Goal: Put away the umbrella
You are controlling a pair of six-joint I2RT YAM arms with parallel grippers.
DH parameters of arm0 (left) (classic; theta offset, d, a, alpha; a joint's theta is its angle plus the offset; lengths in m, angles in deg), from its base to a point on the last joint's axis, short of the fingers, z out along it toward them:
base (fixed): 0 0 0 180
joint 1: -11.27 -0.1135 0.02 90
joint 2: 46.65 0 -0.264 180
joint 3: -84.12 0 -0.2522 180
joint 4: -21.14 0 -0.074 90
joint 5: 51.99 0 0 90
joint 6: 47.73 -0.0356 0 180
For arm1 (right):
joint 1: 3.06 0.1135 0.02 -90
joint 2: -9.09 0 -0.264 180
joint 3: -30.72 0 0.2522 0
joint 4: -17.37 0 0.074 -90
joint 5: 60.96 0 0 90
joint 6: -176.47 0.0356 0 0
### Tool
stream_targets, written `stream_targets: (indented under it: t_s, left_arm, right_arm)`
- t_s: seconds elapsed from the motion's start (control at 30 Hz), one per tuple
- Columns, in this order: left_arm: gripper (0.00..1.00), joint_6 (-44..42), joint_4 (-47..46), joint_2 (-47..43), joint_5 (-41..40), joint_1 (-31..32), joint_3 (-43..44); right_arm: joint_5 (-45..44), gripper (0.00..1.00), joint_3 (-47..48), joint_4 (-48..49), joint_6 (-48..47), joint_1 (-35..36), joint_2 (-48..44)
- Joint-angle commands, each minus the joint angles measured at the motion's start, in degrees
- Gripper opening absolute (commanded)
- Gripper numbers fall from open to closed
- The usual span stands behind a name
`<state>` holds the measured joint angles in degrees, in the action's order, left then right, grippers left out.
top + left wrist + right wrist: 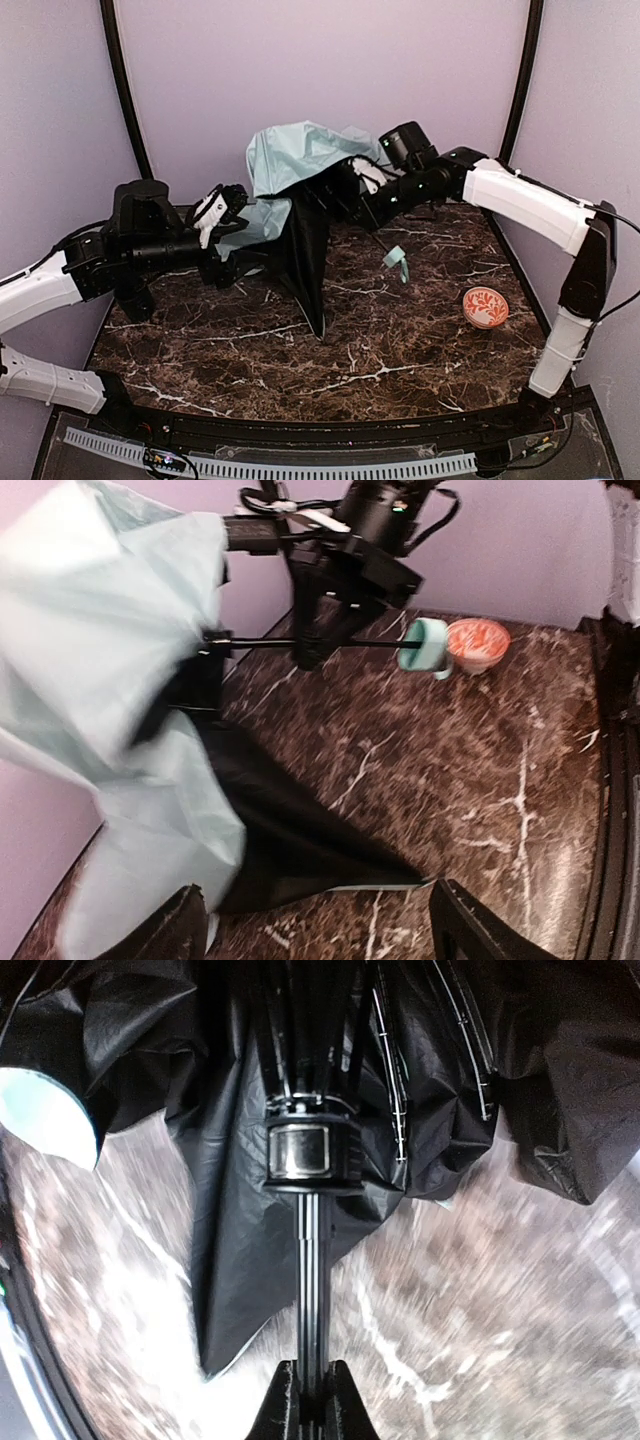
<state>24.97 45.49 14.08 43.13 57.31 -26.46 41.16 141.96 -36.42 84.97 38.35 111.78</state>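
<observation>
The umbrella (290, 150) is held half collapsed in the air above the marble table, its mint fabric bunched on top and its black lining (305, 250) hanging in a point down to the tabletop. Its thin black shaft (310, 1260) runs from the runner (308, 1150) into my right gripper (310, 1390), which is shut on it. The mint handle (397, 262) sticks out toward the right. My left gripper (320, 920) is open and holds nothing; it sits close to the mint fabric (100, 630) on the umbrella's left side (225, 210).
A round orange-red, white-patterned object (486, 307) rests on the table at the right, just past the handle (425, 645) in the left wrist view. Purple walls close in the back and sides. A black rail (330, 440) runs along the near edge.
</observation>
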Motion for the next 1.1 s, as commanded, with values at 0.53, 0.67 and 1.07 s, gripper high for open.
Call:
stream_targets:
  t_s: [0.53,0.67,1.07]
  left_arm:
    - [0.99,14.5,-49.39,1.32,-14.88,-0.73,-22.86]
    - [0.99,13.38,-50.35,1.33,-12.54,-3.99,-22.88]
    - [0.97,15.38,-53.19,9.33,-6.12,-10.26,-20.51]
  right_arm:
    - [20.67,0.0,9.49,22.53,7.8,-2.65,-13.99]
    - [24.77,0.0,9.74,21.9,5.51,-2.9,-14.77]
    - [36.83,0.0,8.11,21.64,3.29,-3.0,-15.9]
